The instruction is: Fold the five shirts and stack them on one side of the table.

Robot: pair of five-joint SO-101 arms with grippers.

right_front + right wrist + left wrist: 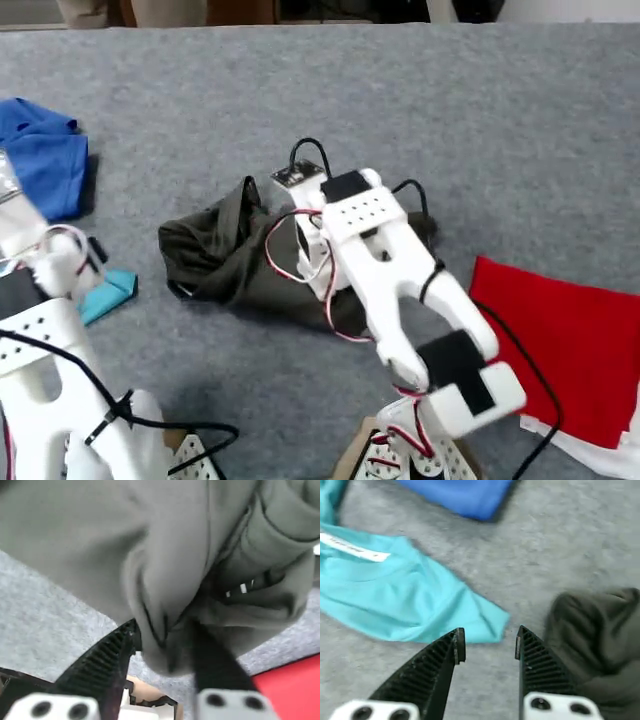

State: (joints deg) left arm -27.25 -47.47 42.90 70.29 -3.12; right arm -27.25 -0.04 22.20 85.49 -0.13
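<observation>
Closest to you, your left arm (40, 400) sits at the near left edge of the grey table (450, 120). Its left gripper (487, 642) hangs over bare table with its 2 fingers spread apart and nothing between them. Just past its tips lies the teal shirt (405, 600), a bit crumpled, with a white tag (355, 549) on it. At the near right edge the red shirt (570, 350) lies flat on top of a white cloth (600, 455) that peeks out under it. Your right arm (400, 290) stretches out to the middle of the table. There the right gripper (165, 630) is opening just above the dark green shirt (215, 255), and the cloth is at the tips of its 2 fingers. This shirt is a crumpled heap in the middle of the table, between the teal shirt and the red one, touching neither. Farther off, the blue shirt (45, 155) lies at the table's left edge, just beyond the teal shirt.
</observation>
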